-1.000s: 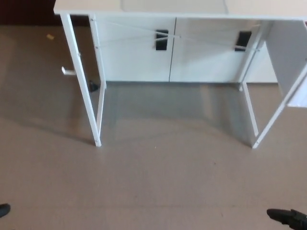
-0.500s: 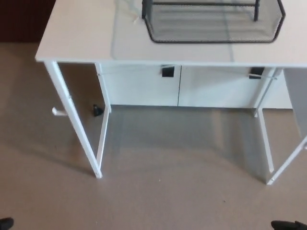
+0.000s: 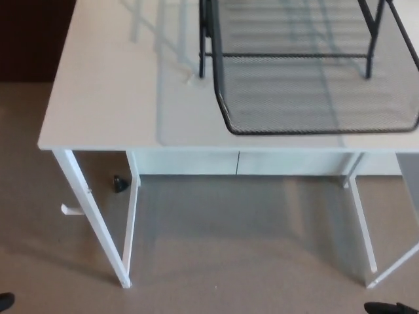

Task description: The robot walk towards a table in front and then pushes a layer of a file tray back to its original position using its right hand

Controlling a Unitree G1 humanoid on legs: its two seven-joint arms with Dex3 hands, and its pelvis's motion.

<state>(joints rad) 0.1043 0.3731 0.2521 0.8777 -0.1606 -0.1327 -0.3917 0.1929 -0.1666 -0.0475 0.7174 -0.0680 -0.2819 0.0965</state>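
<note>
Only dark slivers show at the bottom corners of the head view, one at the left and one at the right; whether either is a robot hand cannot be told, so neither hand's fingers nor its pose can be read, and nothing is held or touched by them. Up on the white tabletop stands the black wire-mesh file tray, toward the right and far side. Its lowest layer sticks out toward the near edge of the tabletop, its rounded front rim lying just short of that edge, and the mesh appears to hold nothing. Upright black posts rise from the tray's frame behind. Below, white table legs stand on the brown floor.
</note>
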